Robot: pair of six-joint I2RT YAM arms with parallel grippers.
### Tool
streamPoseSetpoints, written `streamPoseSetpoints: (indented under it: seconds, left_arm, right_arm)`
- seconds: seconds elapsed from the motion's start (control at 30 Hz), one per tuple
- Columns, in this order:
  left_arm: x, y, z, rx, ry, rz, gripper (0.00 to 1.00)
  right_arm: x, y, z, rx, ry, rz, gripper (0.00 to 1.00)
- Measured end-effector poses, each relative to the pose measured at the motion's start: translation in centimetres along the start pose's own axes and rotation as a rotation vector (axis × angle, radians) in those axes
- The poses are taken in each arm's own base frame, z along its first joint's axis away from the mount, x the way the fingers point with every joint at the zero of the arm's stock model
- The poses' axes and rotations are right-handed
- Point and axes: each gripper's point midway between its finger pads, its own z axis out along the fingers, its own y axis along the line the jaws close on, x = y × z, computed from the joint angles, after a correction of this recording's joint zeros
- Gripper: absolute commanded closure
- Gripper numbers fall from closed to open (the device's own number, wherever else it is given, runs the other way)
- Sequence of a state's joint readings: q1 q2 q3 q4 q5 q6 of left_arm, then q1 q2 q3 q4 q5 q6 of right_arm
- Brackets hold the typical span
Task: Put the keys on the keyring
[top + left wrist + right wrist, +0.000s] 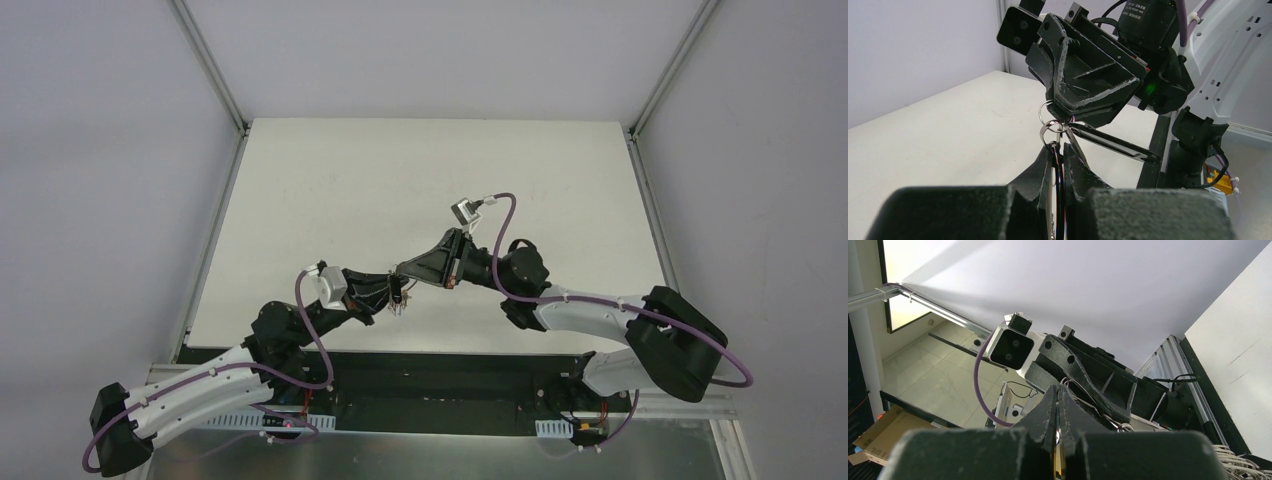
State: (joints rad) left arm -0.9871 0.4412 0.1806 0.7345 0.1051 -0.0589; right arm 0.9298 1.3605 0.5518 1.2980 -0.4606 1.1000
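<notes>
The left gripper (1060,150) and the right gripper (1068,119) met tip to tip in the air above the near part of the white rectangular table (300,200), just beyond the left arm's wrist.

The left gripper's black fingers (1045,170) were closed to a narrow slit. A thin, dark flat piece of the bunch was pinched between them. The thin round silver wire keyring (1050,126) rose just above those fingertips, and a second silver loop (1044,107) showed right over it, touching the underside of the right gripper's tips. A narrow silver metal key blade (1077,147) slanted down from the ring, along the outside of the left gripper's right-hand finger. A long black flat strip (1113,142) ran away from the ring towards the right arm's base; whether it was a tag or a covered key could not be told.

The right gripper came down onto the ring from above, its fingers pressed fully together. In its own wrist view a thin metal sliver (1058,465) sat between the pads; what it belonged to could not be told. In the overhead view, small pieces of the bunch dangled below the two meeting tips.
</notes>
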Motion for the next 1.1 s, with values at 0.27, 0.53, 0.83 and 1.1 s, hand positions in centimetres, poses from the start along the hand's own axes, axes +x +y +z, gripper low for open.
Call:
streamPoseSetpoints:
  seconds: [0.27,0.53,0.83,1.1]
  left_arm:
    - [0.3,0.2,0.0,-0.009,0.012,0.008,1.00]
    - [0.4,0.3,0.5,-0.011,0.039,0.024,0.84]
    - [3.1,0.6,0.5,-0.016,0.145,0.037,0.72]
    - [3.7,0.8,0.3,-0.020,0.173,0.051,1.00]
  right_arm:
    - [-0.5,0.0,-0.4,0.006,0.004,-0.008,1.00]
    - [-0.6,0.9,-1.2,0.022,0.011,-0.042,1.00]
    - [-0.6,2.4,-1.6,-0.006,0.018,-0.074,1.00]
    - [-0.7,2.4,-1.7,-0.006,0.020,-0.083,1.00]
